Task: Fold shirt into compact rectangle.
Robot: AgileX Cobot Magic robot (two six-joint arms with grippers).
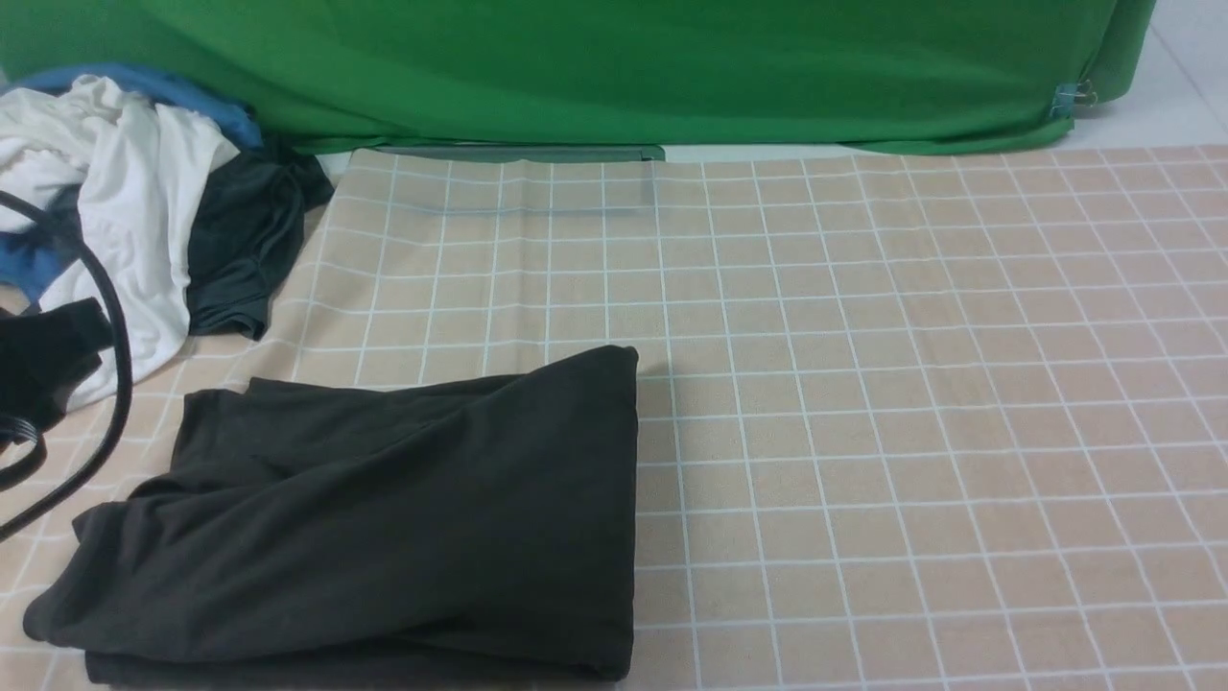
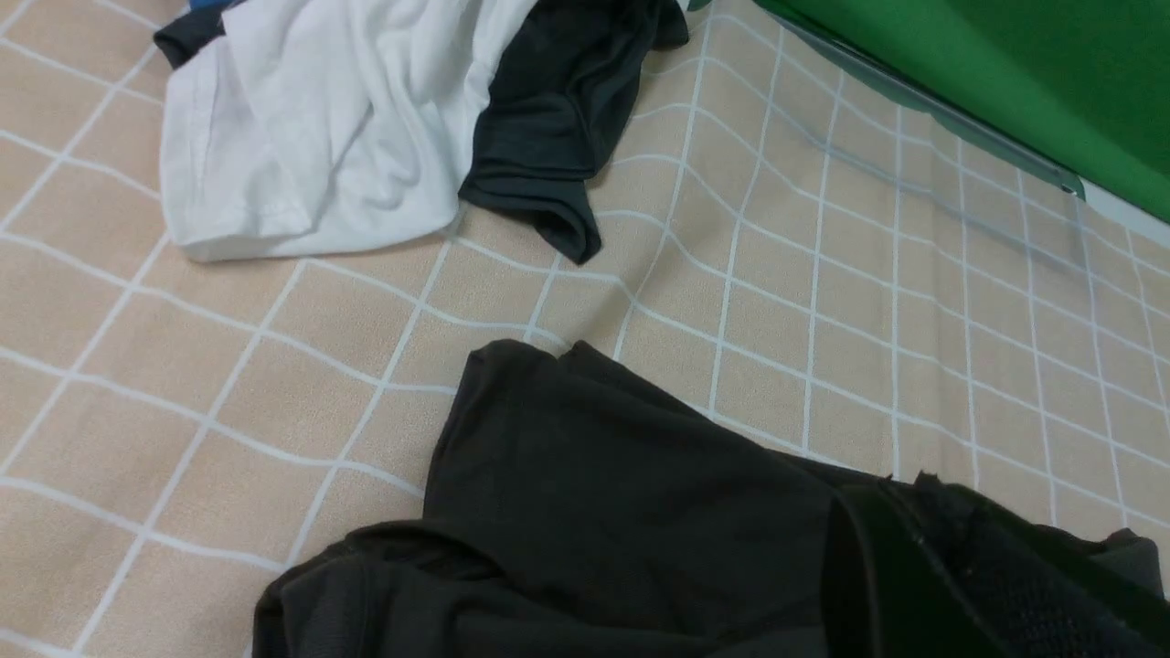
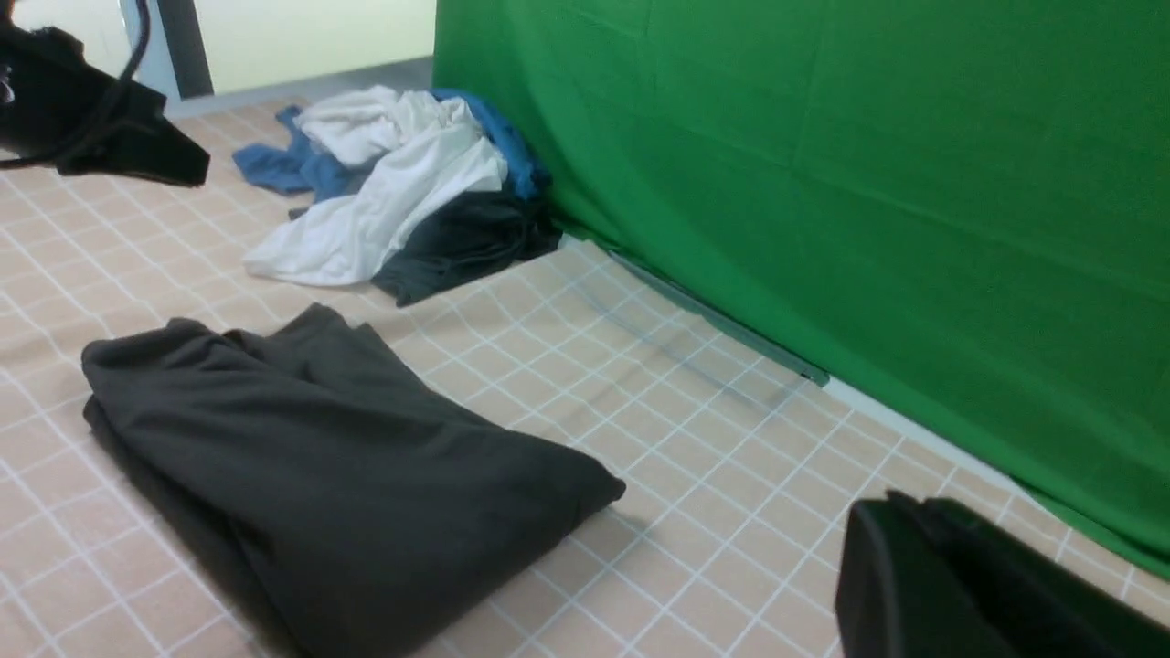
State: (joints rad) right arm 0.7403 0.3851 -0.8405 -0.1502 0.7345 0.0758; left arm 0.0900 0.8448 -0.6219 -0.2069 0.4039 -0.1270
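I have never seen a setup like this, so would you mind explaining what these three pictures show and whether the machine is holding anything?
This is a two-armed robot folding laundry. One picture looks forward from between its arms; the other two come from cameras on each wrist. On the checked cloth lies the black shirt, already folded into a rough rectangle. A pile of other clothes sits at the far left by the green backdrop. The left tool and right tool show only as dark shapes; both are shut and hold nothing.
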